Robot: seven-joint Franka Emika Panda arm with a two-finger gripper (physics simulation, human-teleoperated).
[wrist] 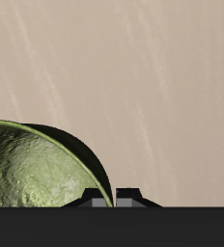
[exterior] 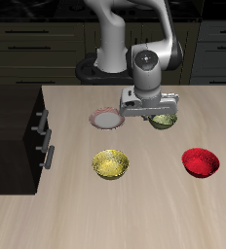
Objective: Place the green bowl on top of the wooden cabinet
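The green bowl [exterior: 165, 122] is near the middle of the table, beside a white plate, partly hidden under my gripper [exterior: 161, 114]. In the wrist view the green bowl [wrist: 37, 174] shows its speckled inside. Its rim runs between the two fingertips of my gripper [wrist: 112, 199], which stand close together, shut on the rim. I cannot tell whether the bowl rests on the table or hangs just above it. The wooden cabinet [exterior: 16, 131], dark with silver handles, stands at the table's edge, well away from the gripper, and its flat top is bare.
A white plate with a red rim [exterior: 106, 119] lies between the gripper and the cabinet. A yellow speckled bowl [exterior: 111, 163] and a glossy red bowl [exterior: 200, 161] sit nearer the table's front edge.
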